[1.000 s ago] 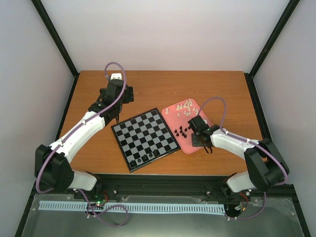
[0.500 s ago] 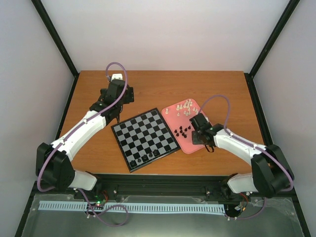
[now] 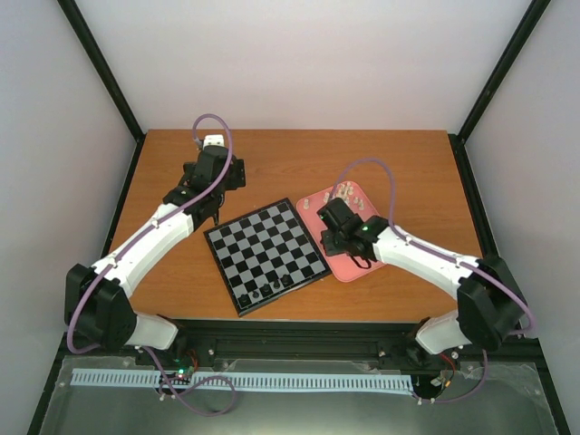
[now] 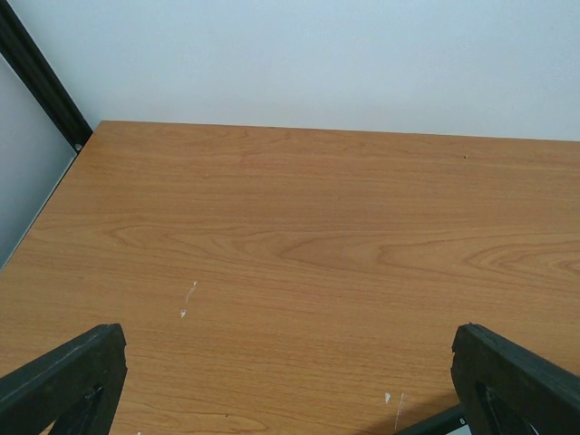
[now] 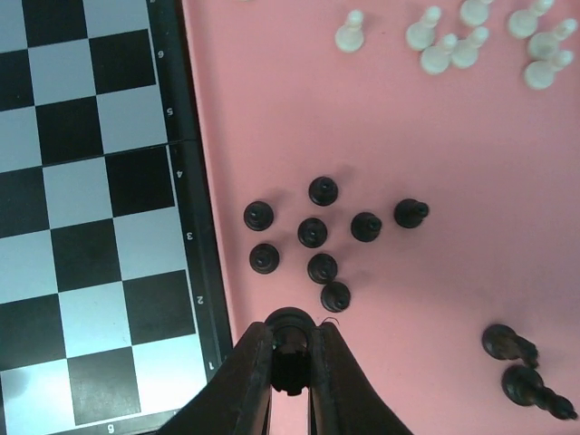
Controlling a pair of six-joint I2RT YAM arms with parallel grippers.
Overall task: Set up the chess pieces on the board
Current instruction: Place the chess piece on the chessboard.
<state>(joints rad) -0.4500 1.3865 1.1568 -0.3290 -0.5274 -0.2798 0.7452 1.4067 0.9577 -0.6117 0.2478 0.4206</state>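
My right gripper is shut on a black chess piece with a notched top, held above the pink tray close to the board. Several black pawns stand on the tray just beyond it, and two taller black pieces sit to the right. Cream-white pieces cluster at the tray's far end. In the top view the right gripper hangs by the board's right edge. Five black pieces stand on its near row. My left gripper is open over bare wood.
The pink tray lies right of the board, almost touching it. The left arm reaches over the table behind the board's left corner. Black frame posts and white walls close in the table.
The right gripper has closed on the black piece and swung left across the tray toward the board's edge. The left arm has not moved.
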